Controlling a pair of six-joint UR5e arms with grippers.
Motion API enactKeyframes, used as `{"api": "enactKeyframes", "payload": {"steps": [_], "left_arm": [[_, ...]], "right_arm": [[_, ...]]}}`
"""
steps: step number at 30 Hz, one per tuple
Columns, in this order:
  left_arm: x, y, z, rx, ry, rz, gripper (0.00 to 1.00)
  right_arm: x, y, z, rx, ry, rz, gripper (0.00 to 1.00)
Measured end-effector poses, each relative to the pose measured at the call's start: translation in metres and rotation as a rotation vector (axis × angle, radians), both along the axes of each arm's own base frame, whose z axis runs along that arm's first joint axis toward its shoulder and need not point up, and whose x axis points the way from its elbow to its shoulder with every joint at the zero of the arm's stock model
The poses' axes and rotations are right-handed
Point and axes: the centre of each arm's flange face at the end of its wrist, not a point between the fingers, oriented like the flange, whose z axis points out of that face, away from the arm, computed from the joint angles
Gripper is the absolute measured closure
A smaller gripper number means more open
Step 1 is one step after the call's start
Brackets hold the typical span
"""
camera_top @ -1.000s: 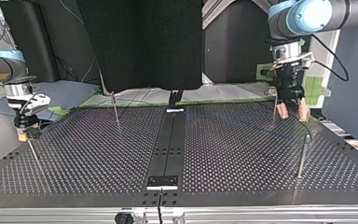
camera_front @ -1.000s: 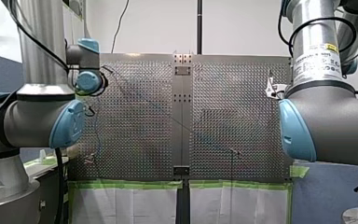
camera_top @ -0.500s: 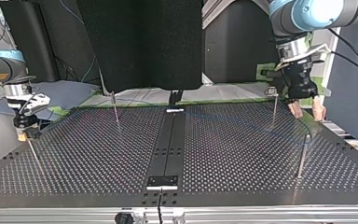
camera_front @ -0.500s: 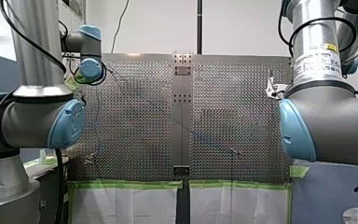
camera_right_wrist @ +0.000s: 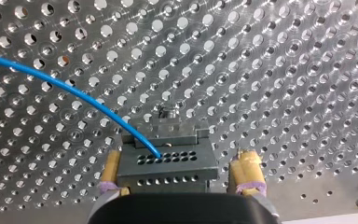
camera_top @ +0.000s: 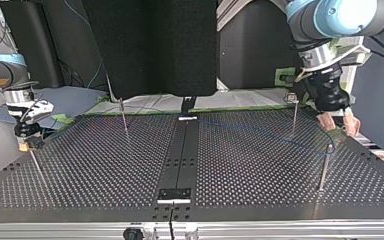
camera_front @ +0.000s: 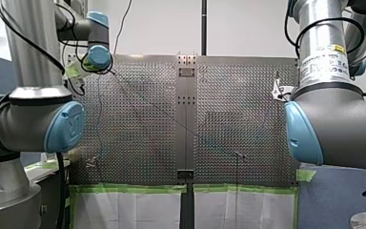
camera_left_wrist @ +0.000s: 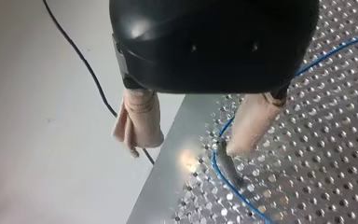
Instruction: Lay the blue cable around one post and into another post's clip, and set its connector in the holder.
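Now that my left tool (camera_top: pixel 338 125) has swung outward just beside the post (camera_top: pixel 325 167), pads (camera_left_wrist: pixel 254 121) wide apart and empty, the blue cable (camera_right_wrist: pixel 74 91) bends round that post; this step seems done.

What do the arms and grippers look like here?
My left arm and my right arm: silver-grey tubes, light-blue joint caps, black cables. The right one bears a white, yellow-marked label. My left gripper: black body, beige wrapped pads. My right gripper: black body, yellow pads.
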Motion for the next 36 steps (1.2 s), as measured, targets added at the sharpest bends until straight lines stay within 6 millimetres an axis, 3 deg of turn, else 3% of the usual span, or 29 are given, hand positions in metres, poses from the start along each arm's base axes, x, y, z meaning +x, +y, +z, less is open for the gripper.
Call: {"api": "enactKeyframes", "payload": {"steps": [14, 36], "left_arm": [[-0.016, -0.004, -0.008, 0.127, 0.191, 0.092, 0.0], [-0.038, -0.008, -0.029, 0.373, 0.52, 0.046, 0.0]], "right_arm": [[-0.001, -0.001, -0.002, 0.002, -0.003, -0.001, 0.0], [-0.004, -0.002, -0.002, 0.0, -0.007, -0.006, 0.0]]}}
